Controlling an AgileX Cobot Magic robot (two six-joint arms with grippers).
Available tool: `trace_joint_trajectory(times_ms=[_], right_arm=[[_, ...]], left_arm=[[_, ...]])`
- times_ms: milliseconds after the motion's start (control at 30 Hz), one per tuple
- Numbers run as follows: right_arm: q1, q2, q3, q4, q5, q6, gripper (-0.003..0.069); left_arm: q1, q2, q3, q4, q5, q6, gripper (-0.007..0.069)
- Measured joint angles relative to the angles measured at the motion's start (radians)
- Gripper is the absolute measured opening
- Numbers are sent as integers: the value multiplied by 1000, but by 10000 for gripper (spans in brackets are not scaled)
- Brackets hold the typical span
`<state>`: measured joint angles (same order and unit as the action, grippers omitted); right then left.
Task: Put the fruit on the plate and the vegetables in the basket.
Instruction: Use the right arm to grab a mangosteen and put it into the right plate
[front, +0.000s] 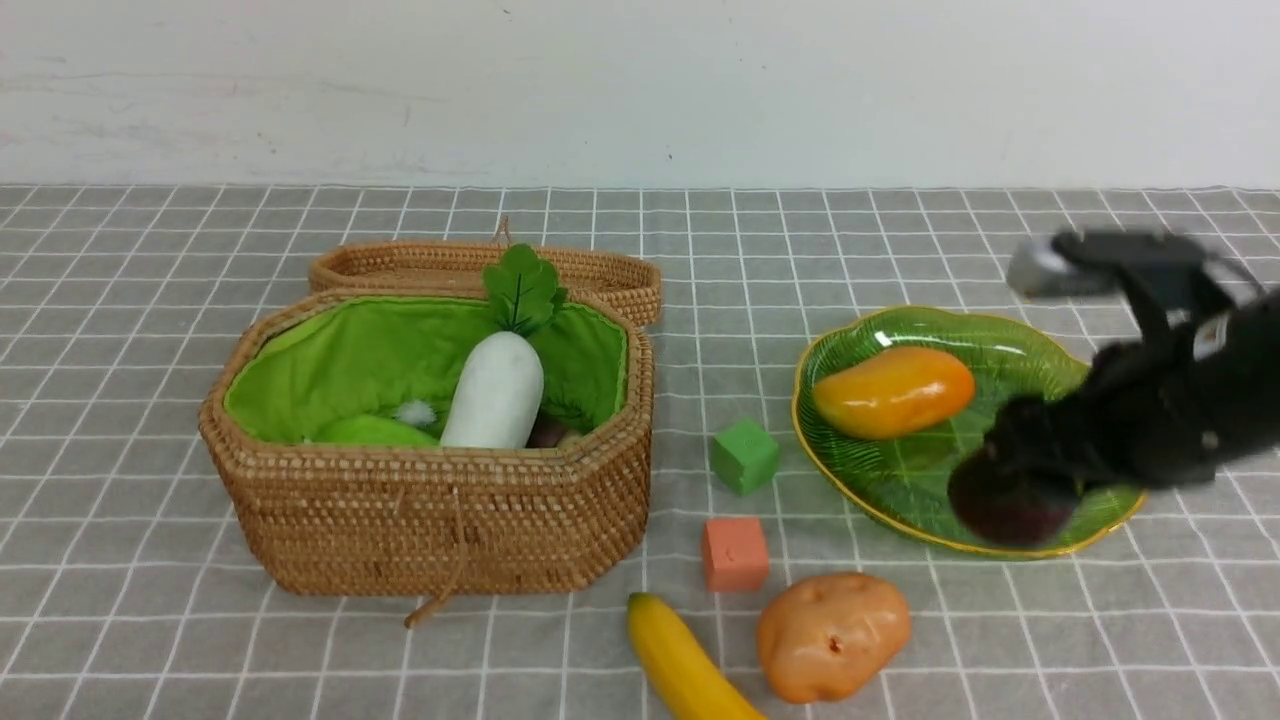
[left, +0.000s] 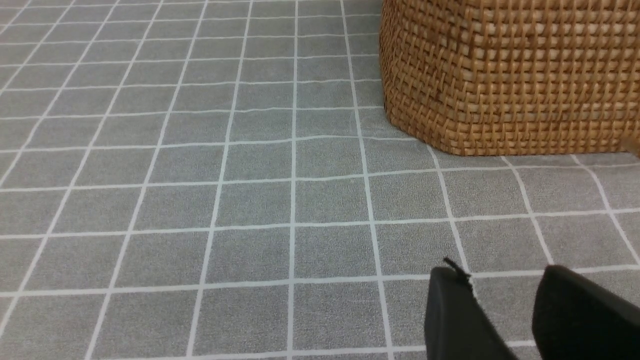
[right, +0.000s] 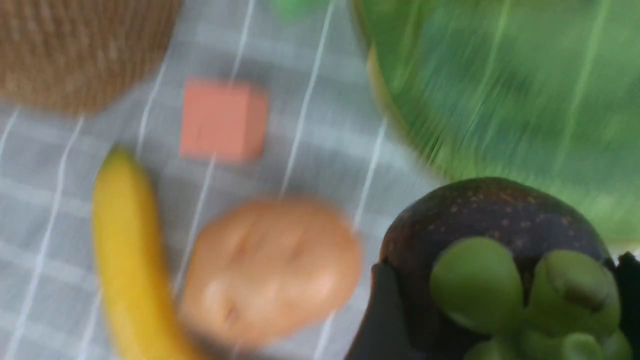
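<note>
Grid cloth (right: 320, 165) tabletop: R end effector (right: 502, 280) clamps mangosteen (right: 490, 215).

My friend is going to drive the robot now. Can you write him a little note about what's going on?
Left gripper: open, empty, low over the cloth near the basket.
Right gripper: shut on the mangosteen at the plate's near edge. The picture is blurred, but the mangosteen hasn't touched down yet.
Done: mango on the plate. Radish, gourd and a half-hidden dark purple piece are in the basket.
Left: let go of the mangosteen on the plate, move the banana to the plate and the potato to the basket.
</note>
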<state>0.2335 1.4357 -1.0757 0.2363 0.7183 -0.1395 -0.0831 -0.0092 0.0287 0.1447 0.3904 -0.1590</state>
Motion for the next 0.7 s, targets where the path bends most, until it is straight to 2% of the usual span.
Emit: trace_joint_trajectory(times_ms=[100, 333, 500, 700], right_arm=[[-19, 69, -98, -68, -21, 19, 524], [-122, 291, -280, -92, -52, 86, 524], [-183, 415, -295, -96, -124, 176, 524], [-197, 474, -295, -99, -140, 229, 524]], left_arm=[[0, 0, 0, 0, 0, 0, 239], [0, 0, 0, 0, 0, 0, 239], [0, 0, 0, 0, 0, 0, 239], [0, 0, 0, 0, 0, 0, 239]])
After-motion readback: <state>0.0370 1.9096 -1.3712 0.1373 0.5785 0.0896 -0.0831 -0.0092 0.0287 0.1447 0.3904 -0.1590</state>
